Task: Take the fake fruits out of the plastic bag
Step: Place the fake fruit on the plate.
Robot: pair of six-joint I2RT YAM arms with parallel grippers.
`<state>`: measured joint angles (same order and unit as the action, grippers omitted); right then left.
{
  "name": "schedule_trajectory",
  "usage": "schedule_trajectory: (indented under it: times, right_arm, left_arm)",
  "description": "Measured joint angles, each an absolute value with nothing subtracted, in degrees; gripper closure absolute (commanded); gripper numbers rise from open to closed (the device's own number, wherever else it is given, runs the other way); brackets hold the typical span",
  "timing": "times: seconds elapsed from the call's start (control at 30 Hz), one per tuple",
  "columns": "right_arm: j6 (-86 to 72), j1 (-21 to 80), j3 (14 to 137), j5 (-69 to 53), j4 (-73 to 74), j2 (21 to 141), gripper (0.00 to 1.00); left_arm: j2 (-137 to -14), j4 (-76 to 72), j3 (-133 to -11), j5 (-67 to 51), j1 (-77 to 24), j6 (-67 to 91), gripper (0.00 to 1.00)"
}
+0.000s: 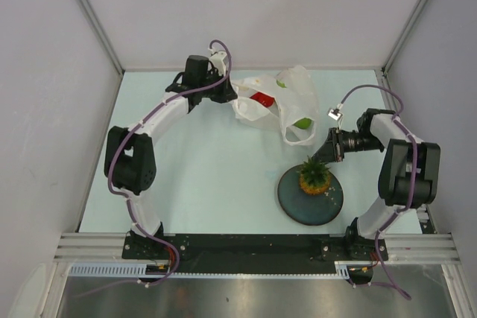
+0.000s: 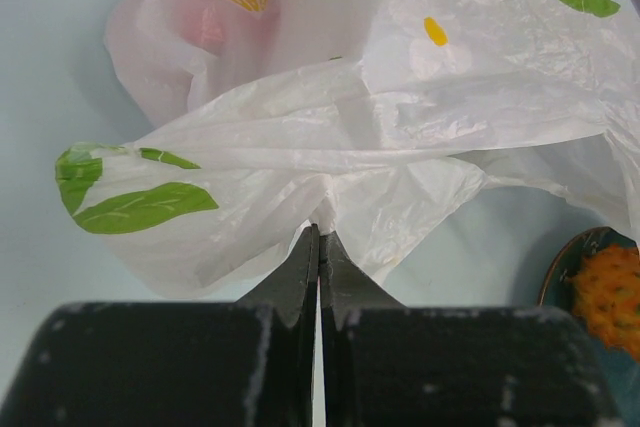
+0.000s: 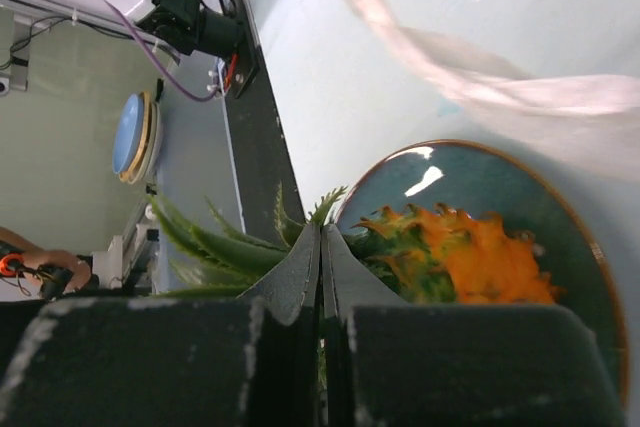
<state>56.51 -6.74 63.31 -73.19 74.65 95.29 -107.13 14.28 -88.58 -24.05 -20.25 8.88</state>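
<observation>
The plastic bag (image 1: 272,102) lies crumpled at the back middle of the table, white with green and yellow prints. Through it show a red fruit (image 1: 261,98) and a green fruit (image 1: 302,122). My left gripper (image 1: 227,93) is shut on the bag's left edge; in the left wrist view the jaws (image 2: 320,232) pinch a fold of the bag (image 2: 380,147). The orange pineapple (image 1: 315,180) rests on the dark plate (image 1: 298,206). My right gripper (image 1: 323,157) is shut on its green crown (image 3: 215,247), right at the jaw tips (image 3: 321,230), with the orange body (image 3: 480,262) beyond.
The plate (image 3: 560,207) sits near the front right, between the bag and the right arm's base. A bag handle (image 3: 450,67) hangs blurred above it. White walls enclose the table on three sides, and a metal rail (image 1: 253,247) runs along the near edge.
</observation>
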Motion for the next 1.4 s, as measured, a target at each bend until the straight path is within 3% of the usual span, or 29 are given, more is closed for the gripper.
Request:
schedule_trajectory:
  times: [0.37,0.53,0.63,0.7,0.73,0.8,0.83,0.93,1.2,1.4]
  right_arm:
    - [66.15,-12.25,64.42,-77.12,77.95,102.85,1.0]
    - [67.57,-13.39,64.55,-77.01,78.41,103.39,0.79]
    - [68.05,-13.5,64.82,-76.73,78.35,103.48,0.75]
    - [68.23,-13.47,64.95,-76.34,78.32,103.48,0.73]
    - [68.27,-13.47,64.97,-76.18,78.35,103.48,0.73]
    - [68.62,-13.28,64.99,-75.77,78.32,103.48,0.71]
    - [68.69,-13.17,65.04,-75.48,78.35,103.48,0.66]
    - [69.08,-12.84,65.17,-74.65,78.32,103.37,0.6]
    - [69.06,-12.84,65.49,-73.69,78.22,102.45,0.45]
    - [68.9,-12.84,65.78,-72.99,77.87,101.95,0.31]
  left_arm:
    - [-106.28,14.48,-87.74,-23.68,-20.62,7.84,1.0]
    - [-105.97,14.48,-87.74,-23.7,-20.67,7.51,1.0]
    - [-105.95,14.46,-87.72,-23.88,-20.67,7.49,0.99]
    - [-105.89,14.46,-87.59,-24.4,-20.67,7.51,0.91]
    - [-105.78,14.46,-87.42,-24.69,-20.67,7.51,0.72]
    - [-104.9,14.7,-86.8,-25.45,-20.75,7.97,0.61]
    - [-104.36,14.76,-86.72,-25.85,-20.88,7.84,0.49]
    - [-100.66,14.7,-86.67,-27.16,-21.85,8.14,0.36]
    - [-88.51,14.15,-85.6,-39.11,-24.73,4.8,0.26]
    - [-80.84,13.87,-68.29,-37.12,-28.84,-1.48,0.22]
